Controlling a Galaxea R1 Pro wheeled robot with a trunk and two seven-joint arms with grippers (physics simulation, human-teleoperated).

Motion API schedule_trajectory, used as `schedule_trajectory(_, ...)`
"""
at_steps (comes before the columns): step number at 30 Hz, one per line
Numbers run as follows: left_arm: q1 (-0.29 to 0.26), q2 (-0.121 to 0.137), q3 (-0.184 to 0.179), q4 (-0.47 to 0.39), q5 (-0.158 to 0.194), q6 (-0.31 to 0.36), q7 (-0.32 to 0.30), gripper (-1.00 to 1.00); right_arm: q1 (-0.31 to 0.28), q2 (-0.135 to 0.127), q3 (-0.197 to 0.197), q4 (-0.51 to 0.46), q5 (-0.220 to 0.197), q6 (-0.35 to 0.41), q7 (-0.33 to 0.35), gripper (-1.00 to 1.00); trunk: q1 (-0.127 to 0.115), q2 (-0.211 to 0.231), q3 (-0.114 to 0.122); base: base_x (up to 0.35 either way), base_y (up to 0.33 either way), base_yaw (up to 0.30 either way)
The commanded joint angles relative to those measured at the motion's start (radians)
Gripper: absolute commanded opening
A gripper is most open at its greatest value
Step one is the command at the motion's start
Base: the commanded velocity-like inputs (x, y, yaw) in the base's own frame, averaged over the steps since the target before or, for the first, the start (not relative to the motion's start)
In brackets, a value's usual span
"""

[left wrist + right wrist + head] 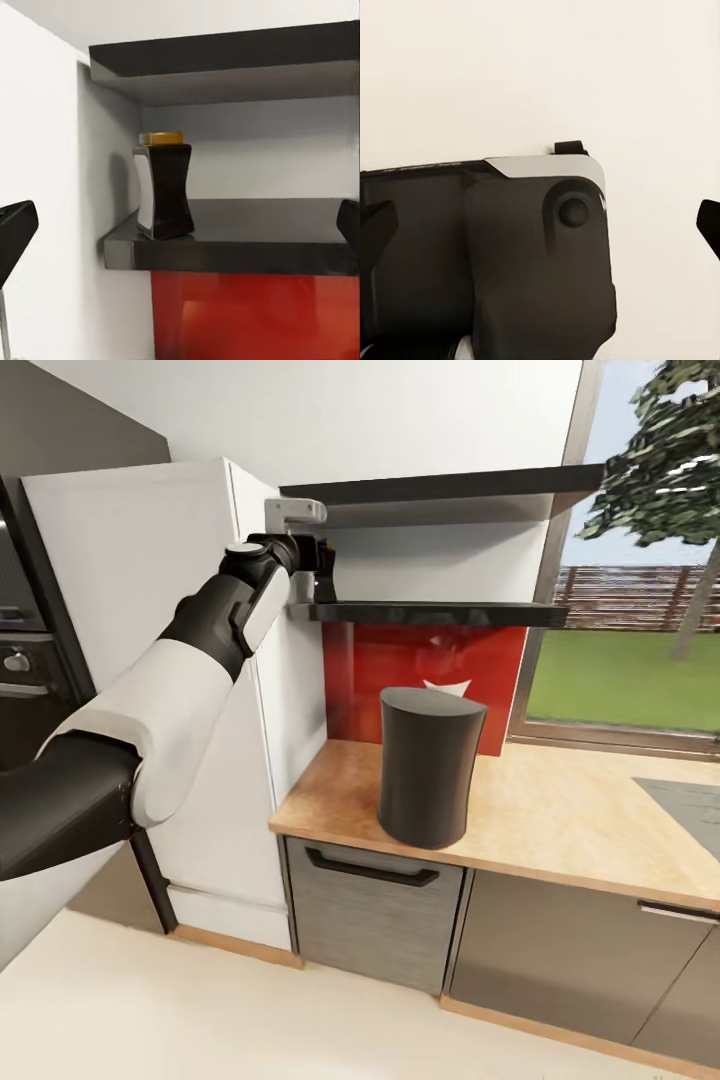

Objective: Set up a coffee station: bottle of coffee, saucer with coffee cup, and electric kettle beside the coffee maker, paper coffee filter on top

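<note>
The bottle of coffee (163, 189), dark with a golden cap, stands upright at the wall end of the lower black kitchen shelf (247, 238) (440, 613). My left gripper (180, 229) is open and faces it from a short way off, its fingertips (16, 234) spread wide to either side. In the head view the left gripper (318, 556) is raised at the shelf's left end. The tall grey coffee maker (430, 765) stands on the kitchen countertop (560, 810) below. My right gripper (540, 225) is open over pale floor and a dark robot part.
A second black shelf (440, 485) runs above the first. A white tall cabinet (130, 560) borders the shelves on the left. A red backsplash (500, 660) lies behind the coffee maker. A window (630, 640) and a sink drainboard are to the right.
</note>
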Motion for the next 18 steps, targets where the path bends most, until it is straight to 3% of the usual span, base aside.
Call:
schedule_trajectory(1, 0.0, 0.0, -0.003, -0.001, 0.01, 0.005, 0.008, 1.0, 0.0, 0.0, -0.008, 0.0, 0.009, -0.001, -0.003, 1.0, 0.0, -0.001, -0.001, 0.0, 0.0, -0.241)
schedule_trajectory(9, 0.0, 0.002, -0.005, -0.001, 0.003, 0.007, 0.01, 1.0, 0.0, 0.001, -0.008, 0.0, 0.009, 0.0, -0.003, 1.0, 0.0, -0.001, -0.001, 0.0, 0.0, -0.247)
schedule_trajectory(18, 0.0, 0.01, -0.01, -0.016, -0.004, 0.008, 0.008, 1.0, 0.0, 0.001, -0.008, 0.0, 0.009, -0.004, -0.003, 1.0, 0.0, -0.001, -0.001, 0.059, 0.0, -0.03)
